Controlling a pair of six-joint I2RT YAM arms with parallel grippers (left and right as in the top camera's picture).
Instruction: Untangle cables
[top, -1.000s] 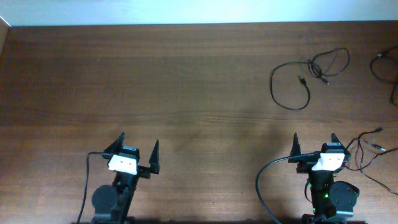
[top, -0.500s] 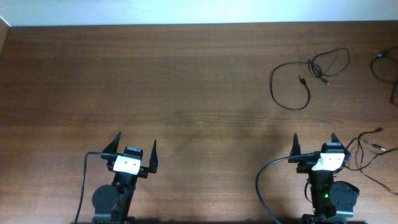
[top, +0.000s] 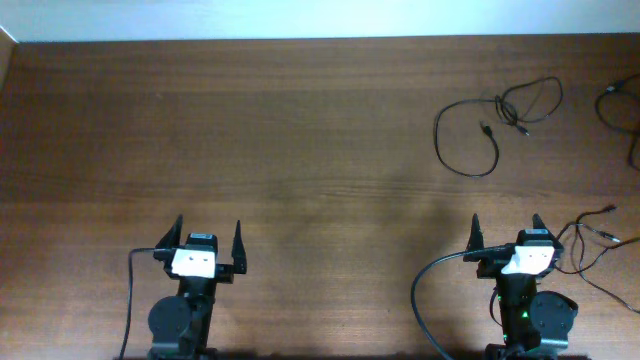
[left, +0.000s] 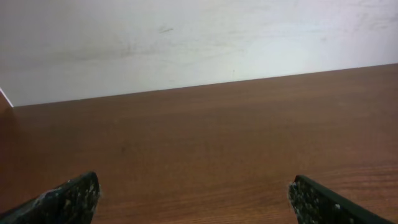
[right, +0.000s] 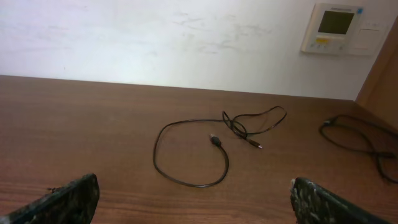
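Ahead of the right claw (top: 506, 226), well out across the brown wooden surface (top: 280, 130), lies the looped cable (right: 156, 152). It is a thin black wire that sweeps round in one wide open ring, with its small plug (right: 215, 140) resting inside the ring. On the side of the ring farthest from the right claw, the wire crosses in a small knot (right: 234, 126) and runs on into a narrower loop. I cannot tell whether one wire or two make that crossing. Farther off to the right claw's right, a second cable (right: 324, 126) curls near the surface's edge, apart from the first. Just beside the right claw's own arm, on its right, a third cable (top: 598, 236) straggles with thin ends. The right claw stands spread wide with nothing between its fingers, well apart from the looped cable. Far to its left, the left claw (top: 209, 228) is likewise spread and holds nothing. Beyond the cables, a white wall (right: 124, 37) carries a small control panel (right: 339, 28).
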